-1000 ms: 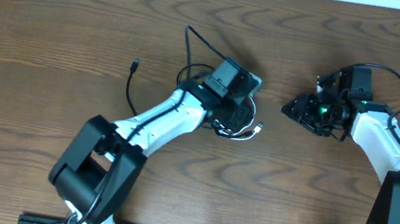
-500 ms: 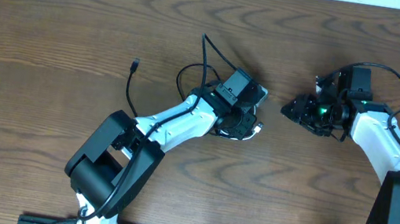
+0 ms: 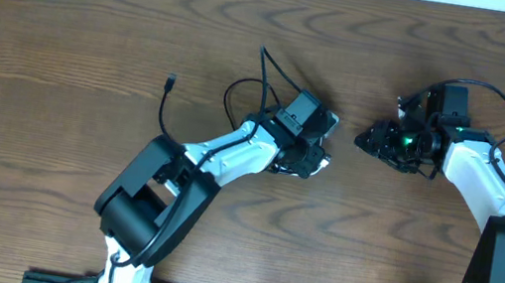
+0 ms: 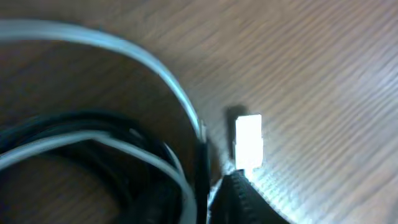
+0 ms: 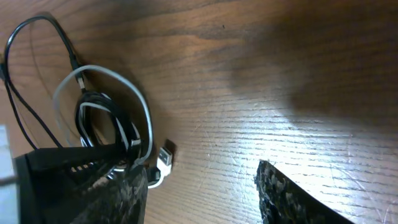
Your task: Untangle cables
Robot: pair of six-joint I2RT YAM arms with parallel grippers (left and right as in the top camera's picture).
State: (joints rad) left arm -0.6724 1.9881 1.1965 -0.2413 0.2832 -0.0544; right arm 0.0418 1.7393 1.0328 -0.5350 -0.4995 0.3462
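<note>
The black and white cables point(image 3: 282, 158) lie coiled together mid-table, mostly under my left gripper point(image 3: 310, 160), which is pressed down onto the tangle. A black strand point(image 3: 164, 108) trails left to a small plug, and black loops point(image 3: 245, 90) rise behind the arm. Close up, the white cable point(image 4: 155, 68) arcs over the black cable point(image 4: 68, 124), and a white plug point(image 4: 249, 142) lies just past one finger point(image 4: 255, 202). The other finger is hidden, so its gap does not show. My right gripper point(image 3: 365, 138) hovers right of the tangle, open and empty, facing the coil point(image 5: 112, 124) and white plug point(image 5: 165, 157).
Dark wooden table point(image 3: 69, 24) all round. The arms' own thick black wires point(image 3: 500, 98) loop above the right wrist. A pale wall edge runs along the table's far side, and the arm bases stand at the near edge.
My left arm has lowered onto the tangle, its jaws narrowing. The black loops behind it shifted right. The right arm has not moved.
</note>
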